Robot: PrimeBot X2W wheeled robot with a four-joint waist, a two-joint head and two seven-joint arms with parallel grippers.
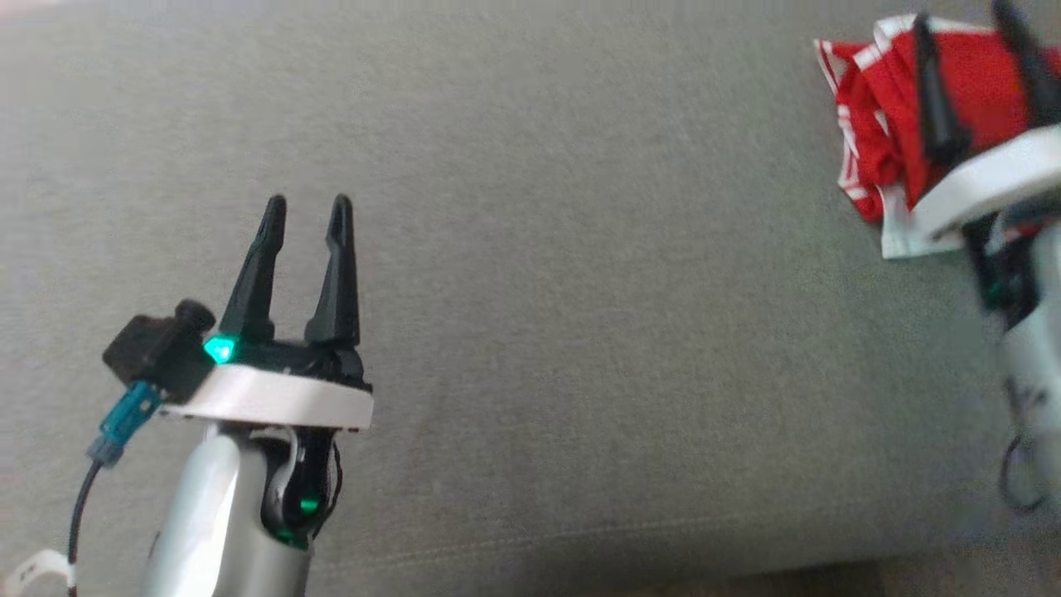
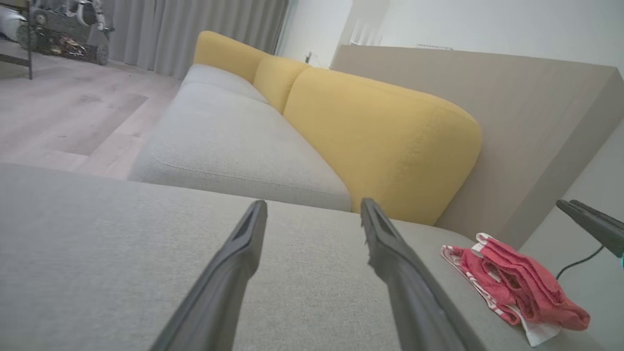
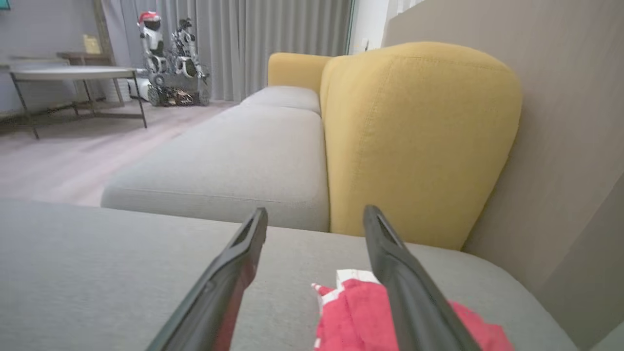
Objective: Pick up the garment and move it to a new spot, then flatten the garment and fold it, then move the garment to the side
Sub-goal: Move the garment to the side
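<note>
Both jaws spread, empty: my left gripper (image 1: 308,201) over the bare grey fabric cushion (image 1: 580,332), my right gripper (image 1: 961,16) above the bunched red-and-white cloth garment (image 1: 879,108) near the cushion's right edge; a shallow pinch may catch one layer and drag it off.

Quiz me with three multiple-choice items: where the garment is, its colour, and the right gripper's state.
1. In the head view, the garment lies on the cushion at: A upper right; B lower left; C centre.
2. The garment is mainly: A blue; B red; C green.
3. The right gripper is: A shut on the garment; B shut on nothing; C open.
Answers: 1 A, it sits by the top right corner. 2 B, it is red cloth with white trim. 3 C, its fingers stand apart above the garment.
</note>
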